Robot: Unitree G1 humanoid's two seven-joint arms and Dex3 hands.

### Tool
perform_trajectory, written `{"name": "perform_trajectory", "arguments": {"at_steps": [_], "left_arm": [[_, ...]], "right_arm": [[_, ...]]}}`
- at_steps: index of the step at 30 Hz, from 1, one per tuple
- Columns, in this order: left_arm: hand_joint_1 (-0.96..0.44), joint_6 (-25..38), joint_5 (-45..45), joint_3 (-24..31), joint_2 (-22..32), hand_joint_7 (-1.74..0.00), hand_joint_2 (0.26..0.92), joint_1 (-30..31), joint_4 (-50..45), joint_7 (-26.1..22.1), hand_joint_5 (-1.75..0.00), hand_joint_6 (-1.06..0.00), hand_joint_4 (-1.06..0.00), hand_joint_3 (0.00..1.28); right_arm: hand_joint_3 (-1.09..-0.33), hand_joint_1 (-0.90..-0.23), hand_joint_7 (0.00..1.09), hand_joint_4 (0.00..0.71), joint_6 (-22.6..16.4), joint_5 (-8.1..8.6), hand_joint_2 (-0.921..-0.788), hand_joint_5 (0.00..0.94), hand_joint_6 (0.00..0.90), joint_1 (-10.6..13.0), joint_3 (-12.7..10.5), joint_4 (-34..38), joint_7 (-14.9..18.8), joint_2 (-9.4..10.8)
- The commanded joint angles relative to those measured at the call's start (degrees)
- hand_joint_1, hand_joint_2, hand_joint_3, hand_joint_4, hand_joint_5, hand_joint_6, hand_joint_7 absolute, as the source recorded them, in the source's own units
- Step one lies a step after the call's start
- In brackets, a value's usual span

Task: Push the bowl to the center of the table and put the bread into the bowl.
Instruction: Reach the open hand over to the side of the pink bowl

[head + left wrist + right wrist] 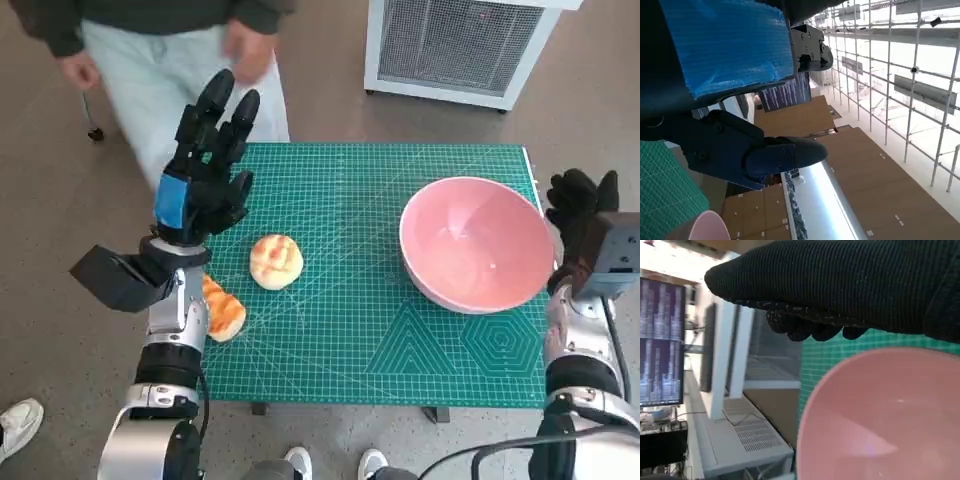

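A pink bowl (478, 243) sits on the right part of the green mat (370, 300); its rim fills the right wrist view (880, 420). My right hand (578, 205) in its black glove (850, 290) stands at the bowl's right rim, holding nothing. A round bread bun (276, 261) lies left of the mat's middle. A second, glazed bread piece (222, 311) lies at the left edge, partly behind my left forearm. My left hand (208, 160) is raised above the mat's far left corner, fingers extended and empty. Its blue-taped back (725, 40) shows at the upper left of the left wrist view.
A person in pale trousers (170, 70) stands just beyond the table's far left corner. A white grilled appliance (460, 45) stands on the floor behind the table. Shoes (18, 420) show on the floor at the near left.
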Motion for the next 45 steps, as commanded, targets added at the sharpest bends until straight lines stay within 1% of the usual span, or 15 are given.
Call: {"name": "perform_trajectory", "arguments": {"at_steps": [1,3,7,13,15,21,24,27,31,33,35,38,40,43,45], "left_arm": [[-0.65,-0.18,-1.06,0.73,0.65,-0.25,0.921,-0.04,-0.75,-0.73,0.00,-0.15,-0.22,0.43],[-0.65,-0.11,-1.03,0.91,0.78,-0.25,0.921,0.12,-0.89,-0.72,0.00,-0.15,-0.22,0.43],[-0.64,-0.23,-0.57,1.13,1.23,-0.24,0.921,0.59,-1.20,-0.48,0.00,-0.16,-0.22,0.43],[-0.63,-0.17,0.04,1.28,2.08,-0.23,0.921,1.26,-1.98,0.03,0.00,-0.16,-0.22,0.43],[-0.63,0.05,0.01,1.32,2.32,-0.23,0.921,1.47,-2.36,0.08,0.00,-0.16,-0.22,0.43],[-0.64,0.84,0.33,1.33,3.01,-0.22,0.921,2.01,-3.62,0.95,0.00,-0.17,-0.22,0.43],[-0.64,1.18,0.56,1.17,3.29,-0.22,0.921,2.17,-4.10,1.36,0.00,-0.17,-0.22,0.43],[-0.63,1.59,0.77,1.00,3.44,-0.21,0.921,2.38,-4.76,1.73,0.00,-0.17,-0.22,0.44],[-0.63,1.86,1.57,0.64,3.59,-0.21,0.921,2.70,-5.71,2.44,0.00,-0.18,-0.22,0.44],[-0.63,1.86,2.00,0.49,3.72,-0.21,0.921,2.73,-5.86,2.75,0.00,-0.18,-0.22,0.44],[-0.63,1.85,2.21,0.37,3.76,-0.21,0.921,2.79,-5.98,2.91,0.00,-0.17,-0.22,0.44],[-0.64,1.89,2.32,0.21,3.81,-0.20,0.921,2.96,-6.24,2.94,0.00,-0.17,-0.22,0.44],[-0.64,2.00,2.47,0.14,3.81,-0.20,0.921,3.14,-6.59,3.04,0.00,-0.17,-0.22,0.44],[-0.65,2.28,2.61,0.07,3.78,-0.20,0.921,3.38,-7.12,3.16,0.00,-0.17,-0.22,0.44],[-0.65,2.47,2.70,-0.02,3.77,-0.19,0.921,3.56,-7.62,3.27,0.00,-0.17,-0.22,0.44]], "right_arm": [[-0.809,-0.647,0.40,0.218,2.63,0.63,-0.921,0.000,0.139,2.14,-0.77,1.12,0.46,1.00],[-0.807,-0.655,0.37,0.212,3.33,0.99,-0.921,0.000,0.146,2.36,-1.10,1.18,0.57,1.16],[-0.806,-0.648,0.34,0.209,4.29,1.76,-0.921,0.000,0.155,2.76,-1.99,1.23,0.99,1.59],[-0.814,-0.633,0.31,0.211,5.42,0.67,-0.921,0.001,0.157,3.32,-1.46,1.38,-0.29,2.51],[-0.818,-0.629,0.31,0.210,5.47,0.79,-0.921,0.001,0.158,3.57,-1.62,1.39,-0.27,3.00],[-0.817,-0.612,0.29,0.209,5.11,2.08,-0.921,0.002,0.166,3.98,-2.99,1.38,0.82,5.00],[-0.798,-0.608,0.29,0.212,5.17,2.69,-0.921,0.003,0.179,3.55,-3.85,1.41,0.85,6.23],[-0.777,-0.615,0.29,0.226,5.00,2.62,-0.921,0.009,0.200,3.16,-3.90,1.40,0.56,7.35],[-0.778,-0.639,0.29,0.238,4.34,1.07,-0.921,0.013,0.216,2.28,-2.42,1.31,-0.24,8.55],[-0.791,-0.643,0.28,0.245,3.79,0.74,-0.921,0.015,0.218,1.68,-1.88,1.17,-0.60,9.28],[-0.800,-0.644,0.28,0.250,3.01,0.99,-0.921,0.016,0.219,1.40,-1.99,1.04,-0.41,10.11],[-0.799,-0.660,0.28,0.254,2.19,1.81,-0.921,0.015,0.221,0.89,-2.41,0.98,1.83,11.11],[-0.795,-0.671,0.27,0.255,2.22,1.89,-0.921,0.015,0.222,0.39,-2.40,0.98,2.34,11.52],[-0.792,-0.675,0.27,0.250,2.31,1.52,-0.921,0.010,0.219,-0.23,-2.15,1.06,2.31,11.96],[-0.792,-0.672,0.27,0.245,2.18,1.80,-0.921,0.007,0.217,-0.46,-2.38,1.06,2.66,12.47]]}}
